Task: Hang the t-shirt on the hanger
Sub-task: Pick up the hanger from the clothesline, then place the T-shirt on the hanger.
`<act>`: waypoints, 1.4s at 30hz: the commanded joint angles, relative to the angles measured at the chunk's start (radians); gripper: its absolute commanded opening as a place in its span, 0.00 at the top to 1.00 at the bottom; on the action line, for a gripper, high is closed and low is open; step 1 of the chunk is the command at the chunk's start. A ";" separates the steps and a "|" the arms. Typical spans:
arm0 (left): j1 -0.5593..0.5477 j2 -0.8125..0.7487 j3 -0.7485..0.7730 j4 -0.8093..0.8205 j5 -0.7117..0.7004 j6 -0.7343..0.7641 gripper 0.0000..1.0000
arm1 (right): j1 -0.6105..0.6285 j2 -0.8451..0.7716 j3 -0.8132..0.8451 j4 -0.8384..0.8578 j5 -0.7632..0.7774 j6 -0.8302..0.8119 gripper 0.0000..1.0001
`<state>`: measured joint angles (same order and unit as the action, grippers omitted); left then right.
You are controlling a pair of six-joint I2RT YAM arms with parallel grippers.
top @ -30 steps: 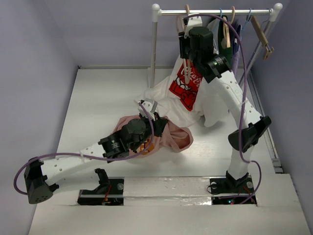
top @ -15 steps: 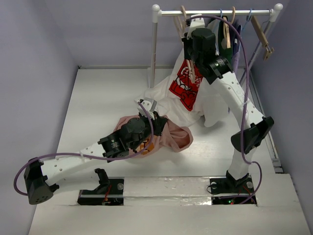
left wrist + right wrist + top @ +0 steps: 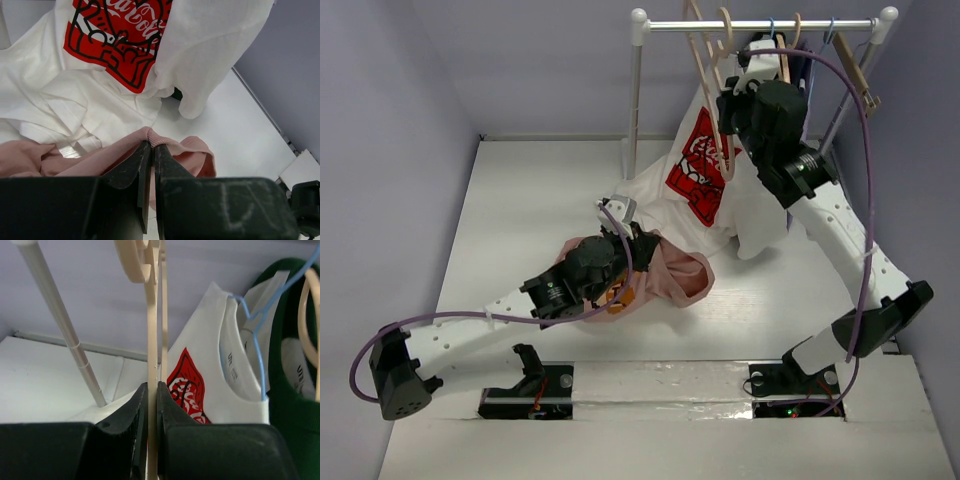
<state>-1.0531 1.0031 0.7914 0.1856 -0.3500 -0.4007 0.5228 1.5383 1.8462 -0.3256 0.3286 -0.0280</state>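
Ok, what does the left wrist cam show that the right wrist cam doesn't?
Only left wrist: the left gripper shut on a fold of the pink t-shirt, which lies on the table.
Only right wrist: the right gripper shut on the cream hanger, plus the rack pole and a green garment.
Both: the white tee with the red logo.

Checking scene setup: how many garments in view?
4: dusty-pink t-shirt crumpled on the table; white t-shirt with red logo hanging from the rack; dark green garment and dark blue/purple garment beside it. More may be hidden.
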 commanded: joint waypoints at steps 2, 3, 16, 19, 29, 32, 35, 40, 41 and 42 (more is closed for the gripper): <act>0.025 0.012 0.025 0.090 0.009 0.003 1.00 | -0.007 -0.104 -0.165 0.103 -0.054 0.078 1.00; 0.037 0.018 0.031 0.094 0.012 0.003 1.00 | -0.007 -0.130 -0.239 0.121 -0.066 0.089 1.00; 0.226 0.183 0.109 0.176 0.082 0.010 1.00 | -0.007 -0.849 -0.826 -0.061 -0.496 0.356 1.00; 0.277 0.204 0.123 0.193 0.095 0.008 1.00 | -0.007 -0.963 -0.828 -0.216 -0.522 0.365 1.00; 0.317 0.229 0.201 0.169 0.125 0.013 1.00 | -0.007 -1.021 -0.878 -0.376 -0.617 0.355 1.00; 0.317 0.213 0.197 0.158 0.129 0.011 1.00 | -0.007 -1.020 -0.907 -0.359 -0.616 0.344 1.00; 0.317 0.198 0.183 0.158 0.140 0.005 1.00 | -0.007 -1.017 -0.918 -0.348 -0.620 0.338 1.00; 0.317 0.187 0.187 0.138 0.120 0.014 1.00 | -0.007 -1.011 -0.914 -0.355 -0.668 0.335 1.00; 0.317 0.187 0.190 0.130 0.108 0.025 1.00 | -0.007 -1.015 -0.906 -0.363 -0.671 0.330 1.00; 0.317 0.187 0.193 0.127 0.100 0.031 1.00 | -0.007 -1.018 -0.897 -0.383 -0.672 0.329 1.00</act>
<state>-0.7380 1.2312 0.9455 0.2775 -0.2279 -0.3954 0.5182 0.5312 0.9154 -0.7193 -0.2981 0.3168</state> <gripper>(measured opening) 0.013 0.111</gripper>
